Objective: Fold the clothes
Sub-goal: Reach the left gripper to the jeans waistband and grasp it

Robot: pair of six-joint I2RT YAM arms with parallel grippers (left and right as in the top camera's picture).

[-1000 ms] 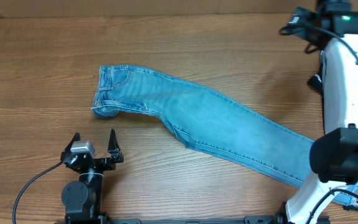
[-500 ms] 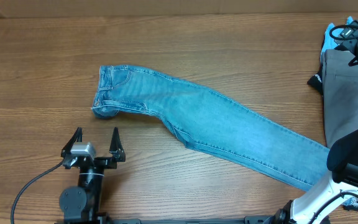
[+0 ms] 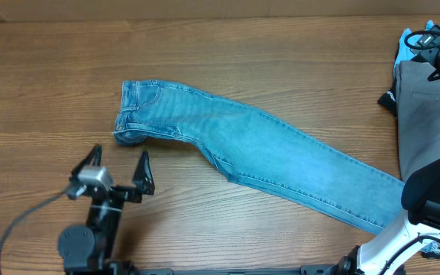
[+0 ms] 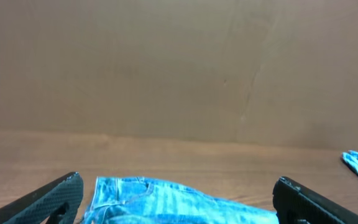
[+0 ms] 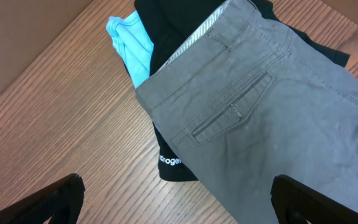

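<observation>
Overhead: whole jeans (image 3: 258, 153), left end effector (image 3: 120, 154) released; right wrist: grey trousers (image 5: 291, 124) pocket, right end effector (image 5: 176, 183) released.

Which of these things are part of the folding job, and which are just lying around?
Part of the job: jeans, grey trousers, black garment, sky-blue garment.
Just there: table, brown wall behind it.
</observation>
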